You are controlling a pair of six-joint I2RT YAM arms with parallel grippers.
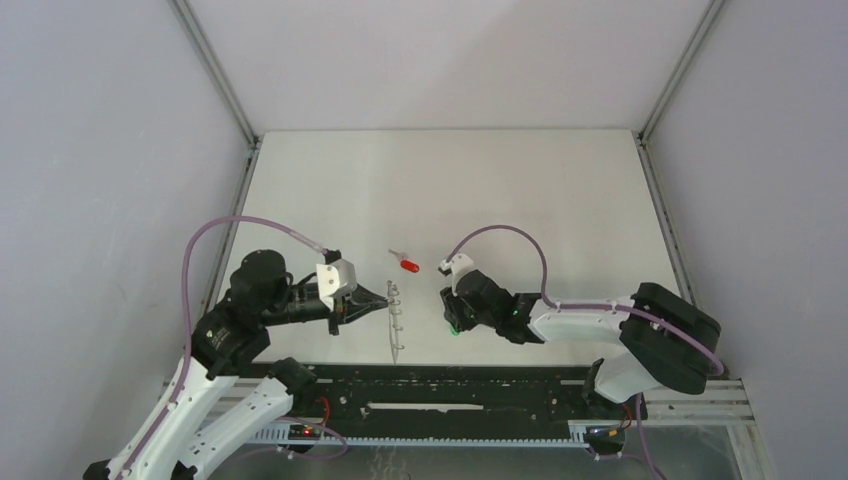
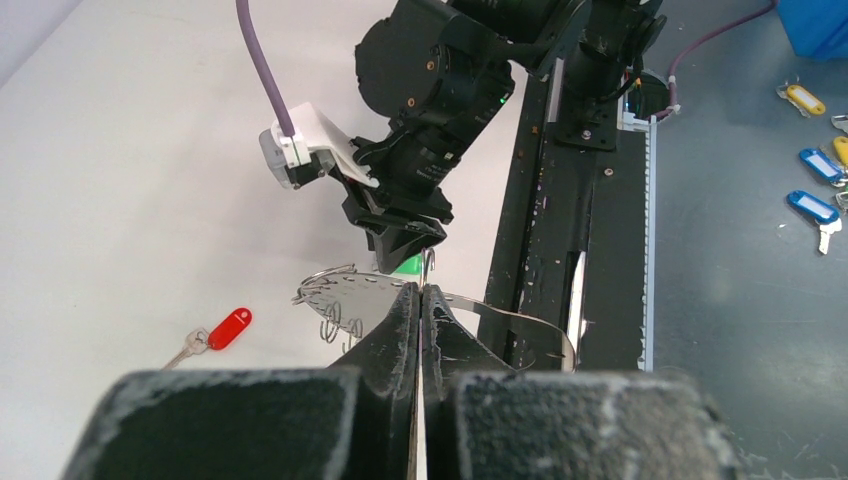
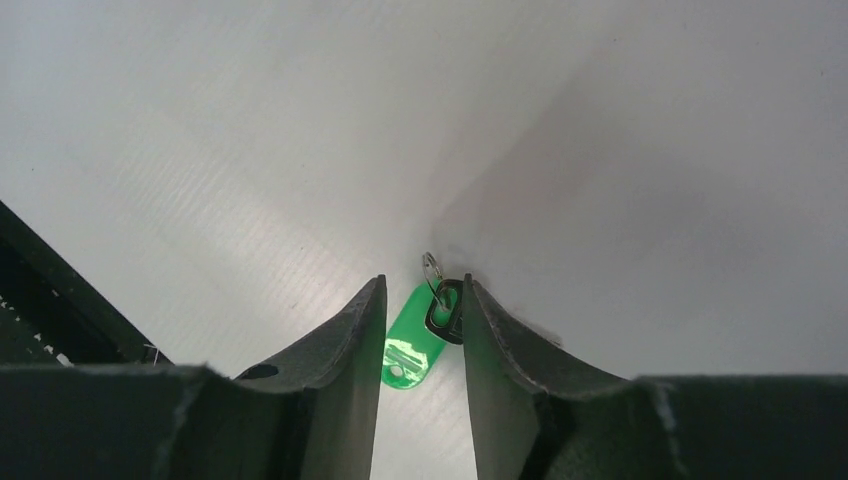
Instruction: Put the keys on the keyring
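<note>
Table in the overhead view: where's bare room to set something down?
The far half of the table, from the back wall to the red key, is bare. Crowded: between left gripper and right gripper, around the keyring.

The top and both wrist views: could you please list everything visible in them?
red key: one, red head, silver blade, on the table beyond both grippers.
green key: one, green head, between the fingers of the right gripper.
keyring: one, silver-grey, pinched by the left gripper.
key tags: several, blue and yellow, on the grey surface off the table.
table: one, white.
rail: one, black, along the table's near edge.
left gripper: one, black, shut on the keyring.
right gripper: one, black, open.
</note>
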